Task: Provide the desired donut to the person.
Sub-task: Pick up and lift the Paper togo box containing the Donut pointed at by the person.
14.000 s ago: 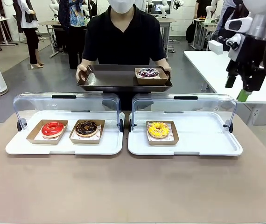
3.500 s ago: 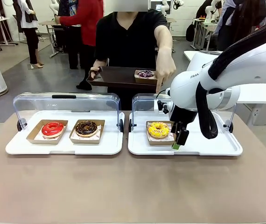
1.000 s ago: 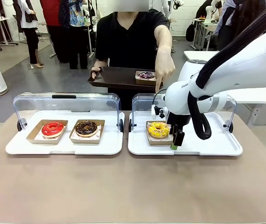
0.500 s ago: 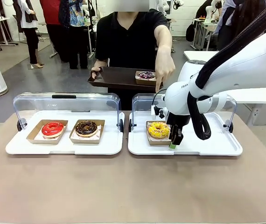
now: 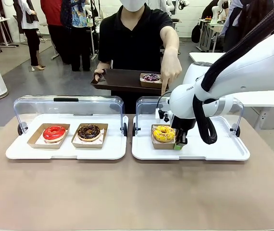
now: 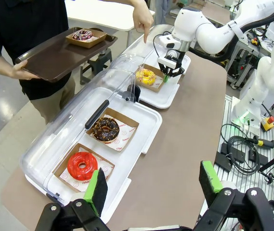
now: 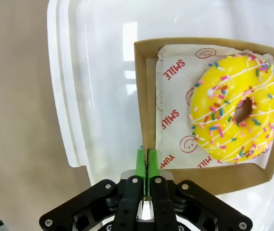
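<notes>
Right gripper (image 7: pixel 146 166) pads clamped on cardboard box (image 7: pixel 143 86) side wall; yellow donut (image 7: pixel 238 108) in box, right of jaws. White tray (image 7: pixel 60 96) rim left. Person's hand (image 5: pixel 170 72) pointing down beyond jaws. Left gripper (image 6: pixel 152 185) jaws apart.

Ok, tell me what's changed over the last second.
The right gripper eased a little closer in and its jaws, open before, closed on the wall of the cardboard box holding the yellow donut. Nothing was let go. Unchanged: the person's hand still points down at that donut, the brown tray stays held up, and the red donut and the chocolate donut haven't moved.
</notes>
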Tool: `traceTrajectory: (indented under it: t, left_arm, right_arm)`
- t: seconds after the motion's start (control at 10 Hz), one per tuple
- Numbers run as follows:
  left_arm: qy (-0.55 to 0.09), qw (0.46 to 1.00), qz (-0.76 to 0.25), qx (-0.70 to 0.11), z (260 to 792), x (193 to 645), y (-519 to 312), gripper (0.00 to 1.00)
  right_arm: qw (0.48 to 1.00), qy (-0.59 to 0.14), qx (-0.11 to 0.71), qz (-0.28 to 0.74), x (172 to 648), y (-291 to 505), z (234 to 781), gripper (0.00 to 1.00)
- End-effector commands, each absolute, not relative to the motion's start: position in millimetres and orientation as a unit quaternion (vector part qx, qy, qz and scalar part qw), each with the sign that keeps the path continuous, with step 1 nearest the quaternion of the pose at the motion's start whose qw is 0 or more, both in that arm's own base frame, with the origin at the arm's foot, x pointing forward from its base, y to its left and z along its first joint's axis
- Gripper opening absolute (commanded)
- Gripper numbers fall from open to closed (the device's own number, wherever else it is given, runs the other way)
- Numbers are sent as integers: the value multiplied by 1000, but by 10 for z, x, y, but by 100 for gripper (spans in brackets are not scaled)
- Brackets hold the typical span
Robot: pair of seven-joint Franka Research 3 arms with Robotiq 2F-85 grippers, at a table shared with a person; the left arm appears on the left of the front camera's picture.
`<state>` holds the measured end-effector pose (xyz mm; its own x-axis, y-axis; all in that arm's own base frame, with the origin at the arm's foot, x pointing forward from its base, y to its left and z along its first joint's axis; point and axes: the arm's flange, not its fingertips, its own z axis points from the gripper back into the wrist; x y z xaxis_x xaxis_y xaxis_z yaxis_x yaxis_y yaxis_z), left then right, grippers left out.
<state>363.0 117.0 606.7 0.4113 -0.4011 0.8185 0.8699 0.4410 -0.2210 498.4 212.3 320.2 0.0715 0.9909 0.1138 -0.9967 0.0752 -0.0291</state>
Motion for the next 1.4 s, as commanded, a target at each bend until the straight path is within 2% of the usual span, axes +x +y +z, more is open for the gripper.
traceTrajectory:
  t: [0.0,0.4,0.6,0.9,1.3]
  left_arm:
    - [-355,770,-411,-336,6082,3616,1180,100]
    - [-355,770,-411,-336,6082,3616,1180,100]
    - [-355,770,-411,-336,6082,3616,1180,100]
    - [-355,770,-411,-336,6082,3616,1180,100]
    - [-355,770,-411,-336,6082,3616,1180,100]
  right_arm:
    - [727,-53,26,684,5043,2141,3176,0]
    - [736,-69,-8,674,4622,2350,3568,0]
    - [755,-62,-13,653,4303,2501,3929,0]
    - [746,-56,-38,662,3892,2685,4488,0]
    - [742,-70,-67,664,3699,2932,5362,0]
